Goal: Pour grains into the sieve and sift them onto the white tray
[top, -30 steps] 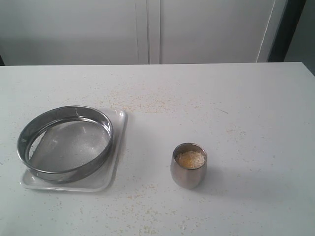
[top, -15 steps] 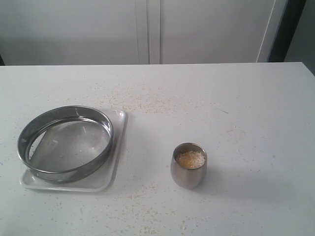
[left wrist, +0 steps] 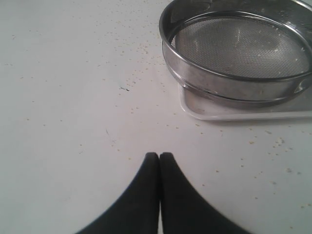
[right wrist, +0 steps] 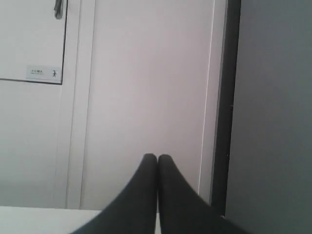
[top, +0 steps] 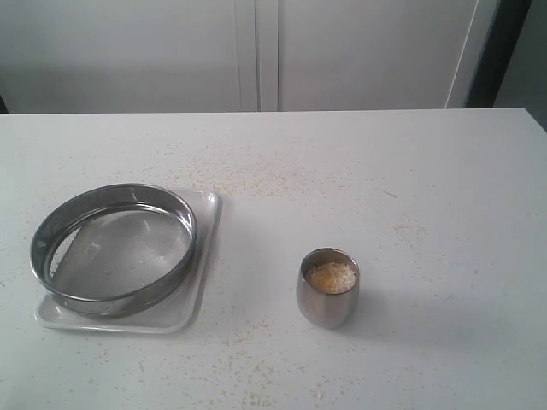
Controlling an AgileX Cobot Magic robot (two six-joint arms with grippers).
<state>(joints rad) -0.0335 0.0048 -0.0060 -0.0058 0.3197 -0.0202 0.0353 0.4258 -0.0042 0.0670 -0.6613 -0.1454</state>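
nothing of the job is done yet, as far as you can see. the grains [top: 331, 277] sit in the small steel cup [top: 327, 306], a bit right of the middle in the lower part of the outside view. the cup stands upright on the tabletop [top: 427, 171] and looks close to full.

the sieve [top: 115, 248] lies on the white tray [top: 206, 256] at the lower left of that view, well apart from the cup. its mesh looks almost bare, with only a few tiny bits on it. you see no heap of sifted grains on the tray, though the sieve hides most of it.

your left claw [left wrist: 159, 157] is pressed tight together and holds nothing. it hangs over bare tabletop near the sieve and tray. your right claw [right wrist: 157, 158] is pressed together too, and empty. it points at the wall [right wrist: 146, 87], not at the cup. neither arm shows in the outside view.

so all of it is left to do. you need to pick up the cup, tip the grains into the sieve, then shake the sieve over the tray. loose specks [top: 256, 179] lie about the tabletop; they are not part of the job.
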